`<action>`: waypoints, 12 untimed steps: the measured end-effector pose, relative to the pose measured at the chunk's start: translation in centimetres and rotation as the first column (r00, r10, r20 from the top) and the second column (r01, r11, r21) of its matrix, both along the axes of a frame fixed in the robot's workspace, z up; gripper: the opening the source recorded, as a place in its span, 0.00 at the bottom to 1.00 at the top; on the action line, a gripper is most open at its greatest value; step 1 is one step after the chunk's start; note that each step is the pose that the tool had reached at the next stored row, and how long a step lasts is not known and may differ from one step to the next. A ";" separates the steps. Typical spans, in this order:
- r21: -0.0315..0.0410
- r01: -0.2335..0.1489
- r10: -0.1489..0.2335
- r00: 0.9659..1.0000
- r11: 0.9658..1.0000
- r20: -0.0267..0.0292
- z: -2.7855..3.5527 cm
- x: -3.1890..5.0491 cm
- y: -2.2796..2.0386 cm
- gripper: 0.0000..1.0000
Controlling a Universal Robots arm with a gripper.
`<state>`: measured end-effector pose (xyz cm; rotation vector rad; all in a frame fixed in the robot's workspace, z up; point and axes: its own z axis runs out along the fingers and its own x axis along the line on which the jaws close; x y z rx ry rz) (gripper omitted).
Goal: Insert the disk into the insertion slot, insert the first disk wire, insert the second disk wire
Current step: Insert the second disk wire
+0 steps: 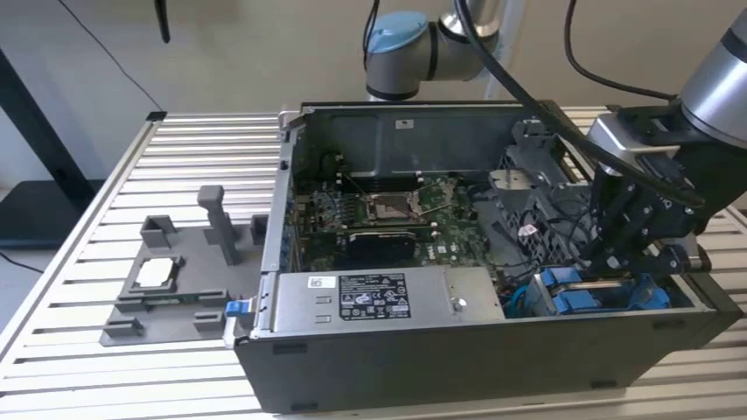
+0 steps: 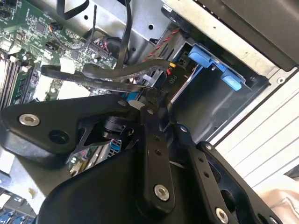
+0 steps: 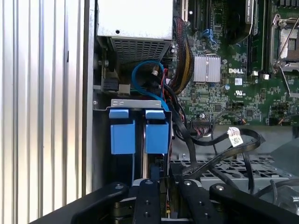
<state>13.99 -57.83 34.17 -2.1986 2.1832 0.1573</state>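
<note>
Two bright blue carrier ends (image 3: 122, 130) (image 3: 156, 130) stand side by side in the grey metal drive cage (image 3: 140, 101), so the disk (image 1: 572, 293) sits inside the insertion slot at the case's front right corner. My gripper (image 1: 613, 262) reaches down into the case just behind that cage. In both wrist views its black fingers meet closely, and my gripper (image 2: 139, 99) looks shut on the end of a flat black disk wire (image 2: 93, 79). A second black wire with a labelled plug (image 2: 170, 70) hangs loose beside it. My gripper (image 3: 156, 173) is right behind the blue carriers.
The open computer case (image 1: 491, 350) lies on a slatted metal table (image 1: 210, 149). Inside it are the green motherboard (image 1: 397, 210), a silver power supply (image 1: 362, 297) and bundles of cables (image 3: 180, 60). A grey fixture (image 1: 164, 302) with a small silver chip stands at the exterior view's left.
</note>
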 end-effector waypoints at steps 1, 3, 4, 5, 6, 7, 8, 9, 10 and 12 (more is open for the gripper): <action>0.000 0.000 0.000 1.000 1.000 0.000 0.36 0.00 0.00 0.24; 0.000 0.000 0.000 1.000 1.000 0.000 1.09 0.00 0.00 0.24; 0.000 0.000 0.000 1.000 1.000 0.000 1.53 0.00 0.00 0.24; 0.000 0.000 0.000 1.000 1.000 0.000 1.98 0.00 0.00 0.24; 0.000 0.000 0.000 1.000 1.000 0.000 2.41 0.00 0.00 0.24; 0.000 0.000 0.000 1.000 1.000 0.000 2.74 0.00 0.00 0.24; 0.000 0.000 0.000 1.000 1.000 0.000 3.04 0.00 0.00 0.24; 0.000 0.000 0.000 1.000 1.000 0.000 3.23 0.00 0.00 0.24; 0.000 0.000 0.000 1.000 1.000 0.000 3.38 0.00 0.00 0.24; 0.000 0.000 0.000 1.000 1.000 0.000 3.53 0.00 0.00 0.24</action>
